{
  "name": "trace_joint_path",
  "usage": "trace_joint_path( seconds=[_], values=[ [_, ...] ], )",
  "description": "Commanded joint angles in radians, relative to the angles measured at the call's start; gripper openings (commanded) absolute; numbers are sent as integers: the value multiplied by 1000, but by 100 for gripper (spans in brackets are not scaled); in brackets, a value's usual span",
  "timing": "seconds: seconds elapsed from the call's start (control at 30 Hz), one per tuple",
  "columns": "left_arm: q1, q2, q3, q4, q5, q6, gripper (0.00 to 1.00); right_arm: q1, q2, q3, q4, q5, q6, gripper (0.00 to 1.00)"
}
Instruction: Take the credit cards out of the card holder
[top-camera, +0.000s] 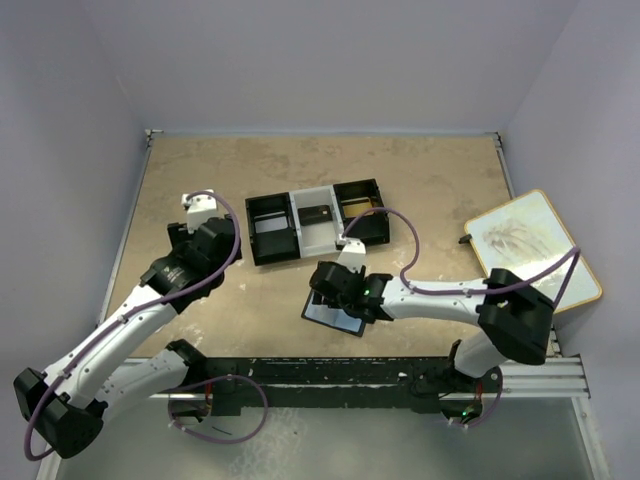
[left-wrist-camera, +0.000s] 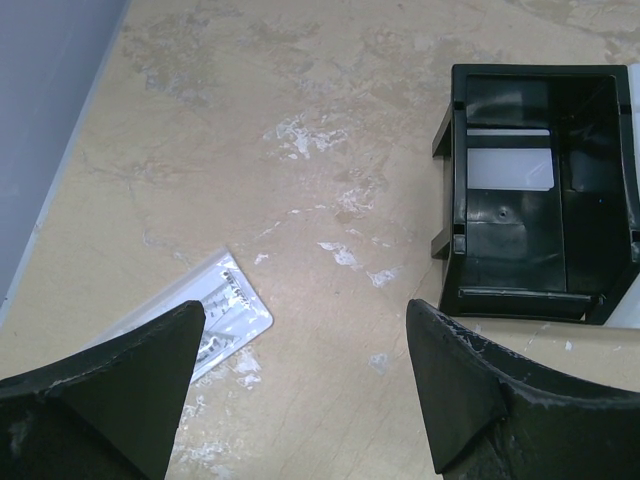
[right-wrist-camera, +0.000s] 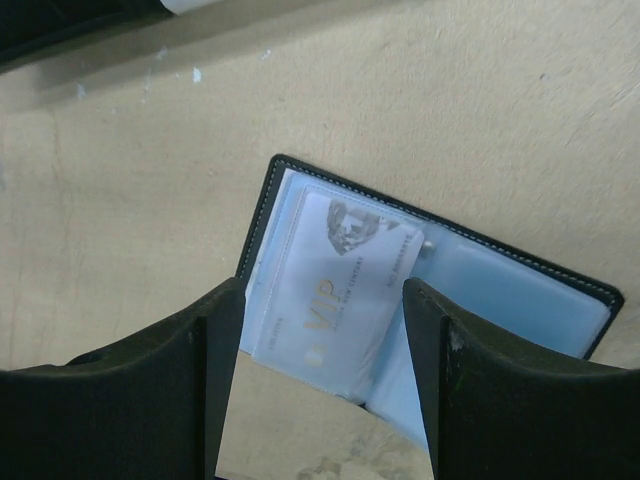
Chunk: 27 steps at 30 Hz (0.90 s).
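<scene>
From above, the left arm (top-camera: 130, 320) reaches up from the near left corner, bends at the elbow and ends well left of a black-and-white plastic three-compartment tray (top-camera: 252, 232). The right arm (top-camera: 440, 295) lies low, stretched leftward across the near part of the tan, mottled counter (top-camera: 440, 180). Its right claw (top-camera: 333, 297) is tipped down over the small flat black bifold card holder (top-camera: 340, 320), which lies open on the counter just in front of the tray, pale-blue insides up. A small dark flat rectangle (top-camera: 318, 213) lies in the tray's white middle compartment, and a smudged white board with a wooden rim (top-camera: 530, 250) sits at the far right. In the left wrist view the left claw (left-wrist-camera: 305, 330) hangs released, its black, scuffed fingers wide apart with only bare counter between them. A white printed packet (left-wrist-camera: 215, 310) lies partly hidden behind the left finger, and one glossy black compartment of the tray stands ahead to the right. In the right wrist view the right claw is released too, its jaws spread to either side of a thin pale credit card (right-wrist-camera: 335, 300) with gold "VIP" lettering. The card lies askew on the left page of the holder, whose shiny clear sleeves are framed by a stitched black border. Whether it sits partly inside a sleeve or on top cannot be told.
</scene>
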Motion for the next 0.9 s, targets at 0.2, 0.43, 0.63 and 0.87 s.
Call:
trace_joint_path(
  seconds=[0.2, 0.43, 0.63, 0.87],
  values=[
    [4, 11, 21, 10, -20, 6, 80, 12, 138, 116, -116, 53, 113, 68],
    [4, 17, 22, 10, -16, 10, 80, 13, 217, 176, -115, 11, 38, 68],
    [4, 12, 19, 10, -12, 10, 80, 12, 283, 184, -153, 1, 68, 67],
    [4, 16, 20, 10, -9, 12, 80, 11, 243, 114, -46, -55, 47, 66]
  ],
)
